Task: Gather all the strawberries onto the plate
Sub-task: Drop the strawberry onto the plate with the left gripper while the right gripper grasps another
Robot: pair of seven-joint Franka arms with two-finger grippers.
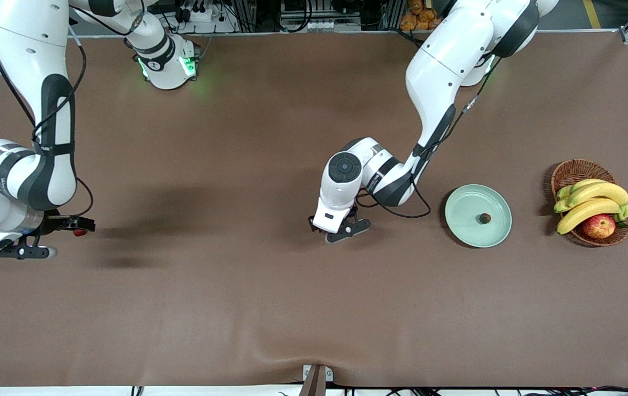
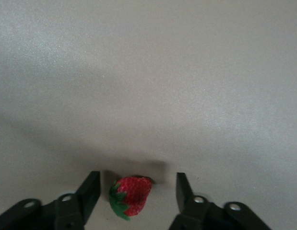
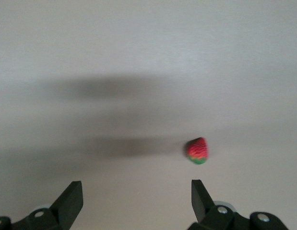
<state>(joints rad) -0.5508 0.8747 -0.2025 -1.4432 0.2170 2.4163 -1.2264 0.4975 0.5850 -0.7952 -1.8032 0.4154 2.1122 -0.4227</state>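
One small red strawberry with a dark green cap [image 1: 484, 218] lies in the round pale mint-green plate [image 1: 465, 231], near its middle; judged as one berry collected, two left.

Second small red strawberry with green leafy cap [image 2: 131, 195] lies on the brown tabletop [image 1: 269, 297] near mid-table, between the fingers of the left end effector [image 2: 137, 189]. In the left wrist view the fingers [image 2: 90, 188] stand either side of the berry with gaps showing; not gripping it. Jaws part-way in, no contact seen. The front view hides this berry under the left end effector [image 1: 341, 225], which sits low over the tabletop, well apart from the plate toward the right arm's end.

Third small red strawberry [image 3: 197, 150] lies on the tabletop at the right arm's end, just beside the right end effector [image 1: 63, 231]; in the front view it shows as a red spot [image 1: 79, 232]. Right end effector [image 3: 136, 194] is spread wide, empty, the berry not yet between the fingers.

Brown wicker basket [image 1: 572, 171] with yellow bananas [image 1: 594, 201] and a red-yellow apple [image 1: 599, 226] stands beside the plate; not part of the task.
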